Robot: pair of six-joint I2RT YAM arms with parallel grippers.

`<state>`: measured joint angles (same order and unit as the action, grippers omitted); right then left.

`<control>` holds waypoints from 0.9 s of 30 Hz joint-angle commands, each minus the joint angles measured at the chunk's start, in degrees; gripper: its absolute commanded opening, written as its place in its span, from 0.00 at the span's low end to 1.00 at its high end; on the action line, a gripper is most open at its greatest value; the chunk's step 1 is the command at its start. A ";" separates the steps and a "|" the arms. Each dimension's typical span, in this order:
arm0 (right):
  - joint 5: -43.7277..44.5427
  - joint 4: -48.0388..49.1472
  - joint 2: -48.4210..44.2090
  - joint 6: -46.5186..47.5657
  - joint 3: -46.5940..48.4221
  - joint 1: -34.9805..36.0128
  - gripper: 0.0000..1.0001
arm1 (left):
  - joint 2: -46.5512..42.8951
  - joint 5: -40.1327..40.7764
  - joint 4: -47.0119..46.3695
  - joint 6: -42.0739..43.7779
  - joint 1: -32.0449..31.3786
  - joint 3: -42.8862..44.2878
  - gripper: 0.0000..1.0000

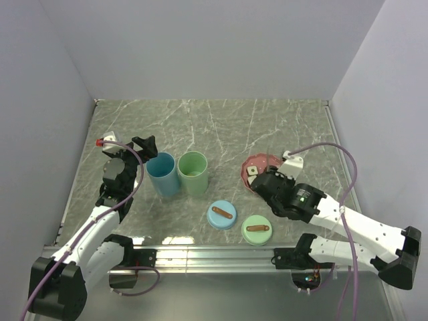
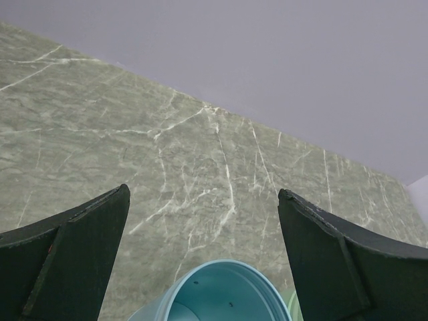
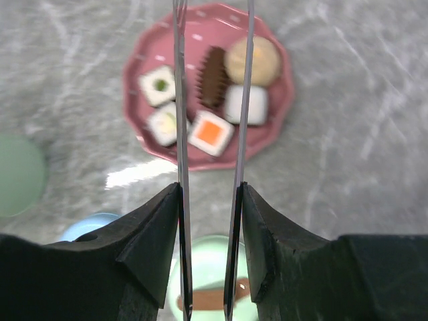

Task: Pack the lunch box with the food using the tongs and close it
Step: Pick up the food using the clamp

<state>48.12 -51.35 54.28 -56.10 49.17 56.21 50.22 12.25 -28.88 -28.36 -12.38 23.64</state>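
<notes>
The tongs point(image 3: 180, 134) stand upright between the fingers of my right gripper point(image 3: 210, 190), which is shut on their two thin metal arms. The arms reach out over the pink plate point(image 3: 267, 144), spread apart around the food point(image 3: 211, 132): sushi squares, one orange-topped, a brown ridged piece and a round tan ball. In the top view my right gripper point(image 1: 264, 179) covers the near side of the plate point(image 1: 259, 160). The lunch box is two open tubs, blue point(image 1: 162, 174) and green point(image 1: 193, 172). My left gripper point(image 1: 144, 144) is open, above and to the left of the blue tub point(image 2: 214, 294).
Two round lids with brown handles lie in front of the tubs, blue point(image 1: 222, 215) and green point(image 1: 257, 229). The green lid point(image 3: 207, 267) shows right under my right fingers. White walls close in the marble table on three sides.
</notes>
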 commanded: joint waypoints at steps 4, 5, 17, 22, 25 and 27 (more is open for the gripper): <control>2.60 -13.43 -4.26 -15.36 -1.70 -0.39 0.48 | -1.26 -1.70 -2.05 -0.73 0.25 0.53 0.99; 0.94 -12.90 -5.58 -15.10 -2.40 -0.31 0.48 | -1.35 -1.70 -1.79 -0.73 0.34 0.53 1.00; -4.00 -10.61 -5.76 -17.82 -9.44 0.66 0.47 | -3.02 -2.14 -1.35 -0.91 0.25 0.09 1.00; -1.89 -9.65 -9.45 -16.24 -8.83 0.57 0.47 | -3.90 -1.79 -1.00 -0.91 0.34 -0.08 0.99; -1.19 -7.80 -11.38 -14.13 -8.39 0.66 0.47 | -4.07 -1.79 -1.09 -0.82 0.34 -0.26 0.99; -1.01 -7.27 -11.74 -13.34 -8.12 0.66 0.47 | -3.90 -1.88 -1.09 -0.82 0.34 -0.17 0.99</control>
<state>43.59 -60.90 43.77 -70.19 39.75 56.49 47.09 11.35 -28.64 -28.38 -12.38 23.64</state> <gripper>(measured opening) 0.474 0.995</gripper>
